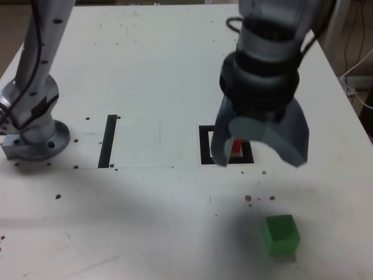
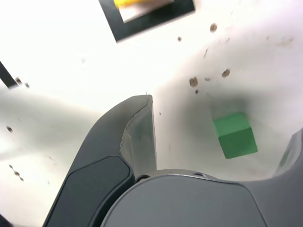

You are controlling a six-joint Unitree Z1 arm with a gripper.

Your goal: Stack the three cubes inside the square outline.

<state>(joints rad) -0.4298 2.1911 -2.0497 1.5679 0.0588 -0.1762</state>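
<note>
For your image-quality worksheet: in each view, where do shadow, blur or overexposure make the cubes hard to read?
Exterior view: the gripper casts a soft shadow around the sharp green cube and hides most of the red cube. Wrist view: the table is washed out; the yellow cube is blurred and cropped.

white table (image 1: 151,70), green cube (image 1: 281,234), square outline (image 1: 205,153)

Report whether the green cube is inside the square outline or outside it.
Outside. The green cube sits alone on the bare white table, apart from the square outline and nearer the exterior camera; in the wrist view too it is clear of the frame.
</note>
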